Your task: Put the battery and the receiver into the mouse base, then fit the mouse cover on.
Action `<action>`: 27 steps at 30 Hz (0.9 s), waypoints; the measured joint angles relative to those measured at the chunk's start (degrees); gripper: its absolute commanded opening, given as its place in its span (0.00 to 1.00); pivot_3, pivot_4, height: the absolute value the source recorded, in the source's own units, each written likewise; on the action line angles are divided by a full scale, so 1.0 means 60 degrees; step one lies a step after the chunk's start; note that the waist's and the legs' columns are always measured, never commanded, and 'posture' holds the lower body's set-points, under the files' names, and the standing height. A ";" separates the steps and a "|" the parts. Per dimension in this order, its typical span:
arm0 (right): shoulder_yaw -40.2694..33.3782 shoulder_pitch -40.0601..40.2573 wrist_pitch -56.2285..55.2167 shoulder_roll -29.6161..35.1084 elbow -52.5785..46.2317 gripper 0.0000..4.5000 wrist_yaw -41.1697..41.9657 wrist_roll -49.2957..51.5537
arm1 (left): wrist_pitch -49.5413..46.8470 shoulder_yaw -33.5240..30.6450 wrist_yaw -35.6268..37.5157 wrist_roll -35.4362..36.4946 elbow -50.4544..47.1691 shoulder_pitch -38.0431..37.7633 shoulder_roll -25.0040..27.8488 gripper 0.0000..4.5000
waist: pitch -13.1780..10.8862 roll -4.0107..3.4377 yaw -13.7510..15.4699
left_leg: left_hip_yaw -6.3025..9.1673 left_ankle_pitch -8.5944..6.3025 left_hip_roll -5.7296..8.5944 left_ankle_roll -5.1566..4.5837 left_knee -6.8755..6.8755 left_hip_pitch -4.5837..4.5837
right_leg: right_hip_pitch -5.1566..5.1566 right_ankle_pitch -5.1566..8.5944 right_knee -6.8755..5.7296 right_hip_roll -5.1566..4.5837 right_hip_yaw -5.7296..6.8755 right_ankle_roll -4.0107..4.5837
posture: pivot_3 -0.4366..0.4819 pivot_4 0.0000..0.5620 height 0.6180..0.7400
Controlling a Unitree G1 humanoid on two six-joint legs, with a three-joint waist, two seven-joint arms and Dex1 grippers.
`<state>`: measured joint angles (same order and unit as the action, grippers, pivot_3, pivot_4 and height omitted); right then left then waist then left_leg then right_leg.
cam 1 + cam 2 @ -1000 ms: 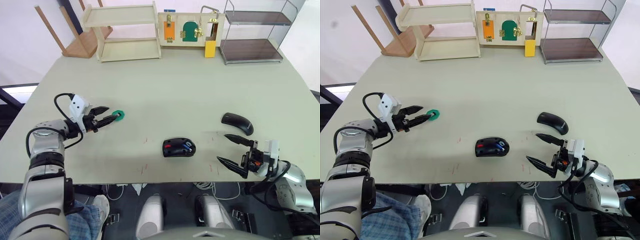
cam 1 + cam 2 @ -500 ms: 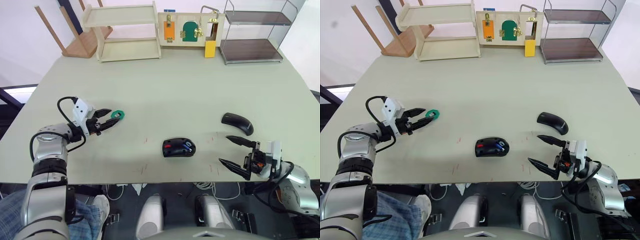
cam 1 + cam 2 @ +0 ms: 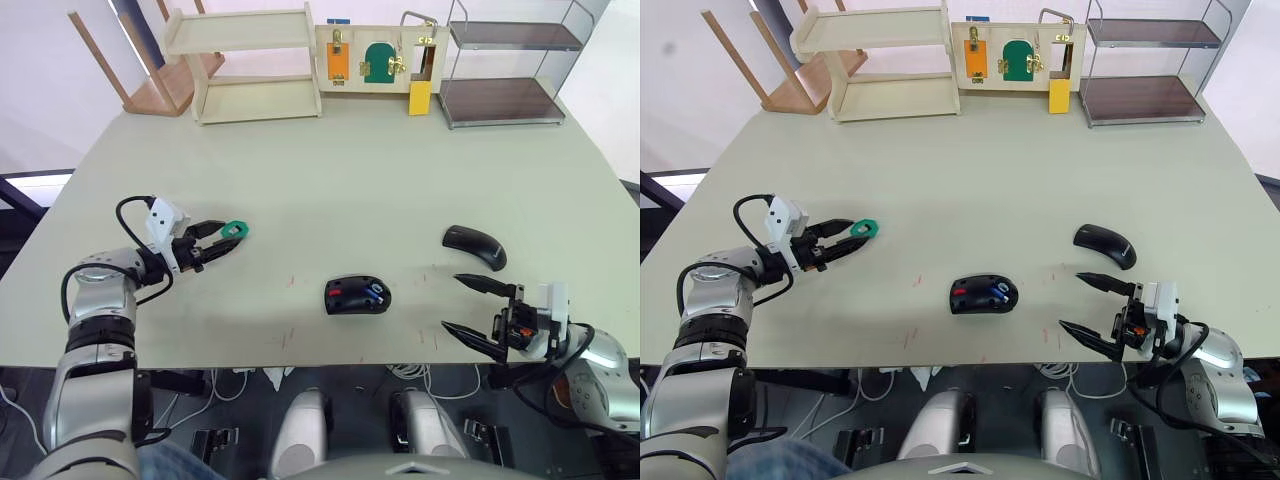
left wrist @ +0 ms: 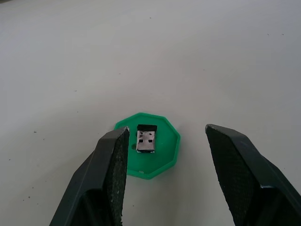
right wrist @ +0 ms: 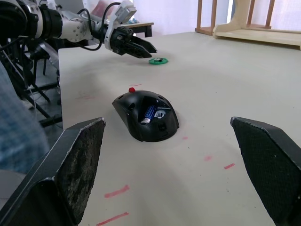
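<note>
Left tool (image 4: 164, 174): fingers spread, nothing held, tips either side of the flat green disc (image 4: 162, 157).
Receiver (image 4: 146, 138): tiny silvery stub with black cap, lying on that disc.
Right tool (image 3: 470, 312): fingers wide apart, empty, low at the pale tabletop (image 3: 350, 180) near edge.
Mouse base (image 3: 357, 296): black oval body, mid-tabletop, small blue battery (image 5: 150, 113) seated inside.
Mouse cover (image 3: 474, 246): glossy black arched shell, near the base's right.

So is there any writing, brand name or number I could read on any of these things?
None can be read.
The battery in the mouse base is blue, but any print on it is too small to make out.
The receiver on the green disc shows bare metal, no letters.
The mouse cover is black, with a small pale mark too tiny to read.
</note>
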<state>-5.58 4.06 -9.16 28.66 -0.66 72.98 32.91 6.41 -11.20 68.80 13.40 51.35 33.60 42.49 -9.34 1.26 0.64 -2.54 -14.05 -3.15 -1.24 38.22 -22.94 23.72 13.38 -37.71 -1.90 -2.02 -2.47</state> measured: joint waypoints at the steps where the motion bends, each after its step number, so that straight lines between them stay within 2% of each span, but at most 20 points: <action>1: -0.0002 -0.0006 -0.0012 0.0014 0.0013 1.00 0.0011 -0.0005 | -0.0001 -0.0004 0.0018 0.0023 0.0000 0.0000 0.0001 0.62 | 0.0000 0.0000 0.0000 | 0.0000 0.0000 0.0000 0.0000 0.0000 0.0000 | 0.0000 0.0000 0.0000 0.0000 0.0000 0.0000 | 0.48 0.27 1.00; 5: 0.0005 -0.0073 -0.0181 0.0043 0.0071 1.00 -0.0074 -0.0194 | -0.0089 -0.0146 0.0378 0.0232 0.0070 0.0012 0.0176 0.62 | -0.0002 0.0003 -0.0002 | 0.0001 0.0000 -0.0001 0.0000 0.0000 0.0000 | 0.0001 0.0000 -0.0001 0.0001 0.0001 0.0002 | 0.48 0.27 1.00; 12: 0.0106 0.0348 0.0111 0.0068 -0.0758 1.00 -0.0643 -0.0443 | 0.0307 -0.0288 0.0732 0.0170 0.1446 0.0853 0.0539 0.62 | -0.0005 0.0013 0.0037 | 0.0002 0.0000 0.0004 0.0000 0.0003 -0.0004 | 0.0000 0.0001 0.0000 -0.0001 0.0002 -0.0001 | 0.48 0.27 1.00; 22: 0.0791 0.0490 0.0368 -0.0458 -0.1592 1.00 -0.1683 -0.0845 | 0.0997 -0.0026 0.1545 -0.0602 0.2973 0.1848 0.0908 0.62 | -0.0013 0.0028 -0.0046 | 0.0001 0.0000 -0.0001 0.0000 -0.0001 -0.0004 | 0.0003 0.0001 0.0000 0.0004 0.0002 -0.0001 | 0.48 0.27 1.00; 25: 0.0910 0.0473 0.0305 -0.0643 -0.1586 1.00 -0.1865 -0.0994 | 0.1074 0.0010 0.1565 -0.0798 0.3261 0.1871 0.1039 0.46 | -0.0017 0.0035 -0.0055 | 0.0000 0.0000 0.0000 0.0000 0.0000 -0.0004 | 0.0004 0.0001 0.0000 0.0000 0.0002 -0.0001 | 0.48 0.27 1.00; 27: 0.0992 0.0436 0.0233 -0.0742 -0.1586 1.00 -0.1969 -0.1070 | 0.1073 0.0010 0.1532 -0.0878 0.3378 0.1878 0.1081 0.27 | -0.0019 0.0039 -0.0057 | 0.0001 0.0000 -0.0001 0.0000 -0.0001 -0.0004 | 0.0004 0.0002 -0.0001 0.0001 0.0002 -0.0001 | 0.48 0.27 1.00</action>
<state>0.37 6.68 -7.76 24.20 -10.17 61.16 26.49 12.85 -11.14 77.99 8.13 71.62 44.87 48.98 -9.45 1.49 0.30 -2.53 -14.05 -3.16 -1.24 38.22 -22.96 23.75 13.39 -37.71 -1.90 -2.01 -2.48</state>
